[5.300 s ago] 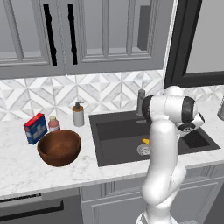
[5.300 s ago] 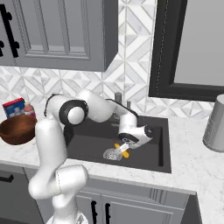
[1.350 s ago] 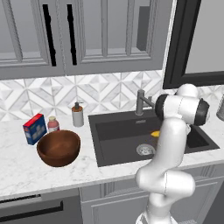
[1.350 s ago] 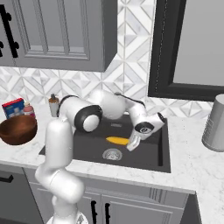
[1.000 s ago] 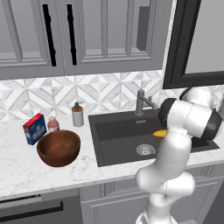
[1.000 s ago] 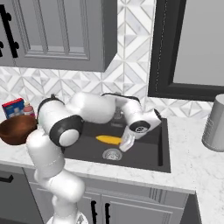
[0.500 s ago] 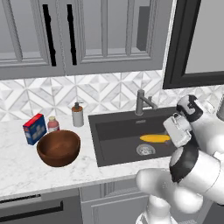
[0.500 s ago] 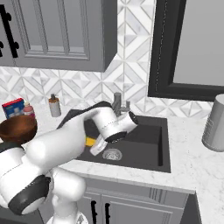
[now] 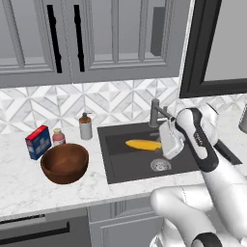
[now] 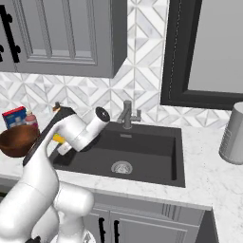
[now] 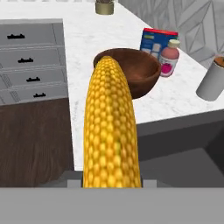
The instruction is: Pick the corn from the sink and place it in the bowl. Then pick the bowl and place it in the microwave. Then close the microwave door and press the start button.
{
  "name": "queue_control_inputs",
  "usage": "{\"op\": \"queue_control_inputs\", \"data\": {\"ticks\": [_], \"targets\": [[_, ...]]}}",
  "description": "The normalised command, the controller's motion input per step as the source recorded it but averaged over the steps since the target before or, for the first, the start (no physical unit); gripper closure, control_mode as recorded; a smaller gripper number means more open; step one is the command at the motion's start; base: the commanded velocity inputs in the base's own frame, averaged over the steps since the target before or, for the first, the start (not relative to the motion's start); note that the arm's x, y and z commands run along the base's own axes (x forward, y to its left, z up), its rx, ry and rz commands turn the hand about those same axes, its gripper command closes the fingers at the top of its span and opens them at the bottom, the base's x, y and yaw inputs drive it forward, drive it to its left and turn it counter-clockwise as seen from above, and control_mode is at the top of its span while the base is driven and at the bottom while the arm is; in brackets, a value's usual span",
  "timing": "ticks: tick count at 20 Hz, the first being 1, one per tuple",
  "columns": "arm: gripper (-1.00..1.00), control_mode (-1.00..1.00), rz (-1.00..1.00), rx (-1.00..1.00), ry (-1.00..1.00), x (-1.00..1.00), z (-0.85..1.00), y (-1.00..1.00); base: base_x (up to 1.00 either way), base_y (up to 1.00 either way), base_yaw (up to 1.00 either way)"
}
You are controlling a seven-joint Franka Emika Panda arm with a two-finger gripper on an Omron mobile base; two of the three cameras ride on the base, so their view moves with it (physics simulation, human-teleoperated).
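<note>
Here the large dark rectangular sink (image 9: 140, 166) set in the white marble surface (image 9: 29, 185) holds nothing but its round steel drain, and the deep reddish-brown wooden bowl (image 9: 64, 162) on that surface is empty too. The gripper (image 9: 164, 144) is closed on the long yellow corn cob (image 9: 143, 144), carrying it lengthwise above the sink's left half, though its fingertips are hidden. Behind the bowl, the blue-and-red box (image 9: 38, 142) bears print too blurred to read.
</note>
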Motion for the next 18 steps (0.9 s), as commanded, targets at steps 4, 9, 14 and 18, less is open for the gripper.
{"op": "queue_control_inputs", "data": {"ticks": [4, 9, 14, 18], "targets": [[1.0, -1.0, 0.0, -0.04, 0.07, 0.16, 0.39, 1.0, 0.0, 0.0, 0.0], [1.0, -1.0, 0.05, -0.03, 0.06, 0.48, 0.33, 1.0, 0.0, 0.0, 0.0], [1.0, -1.0, 0.12, -0.04, 0.06, 0.76, 0.5, 0.98, 0.0, 0.0, 0.0], [1.0, -1.0, 0.13, -0.15, 0.14, 0.76, 0.13, 0.81, 0.0, 0.0, 0.0]]}}
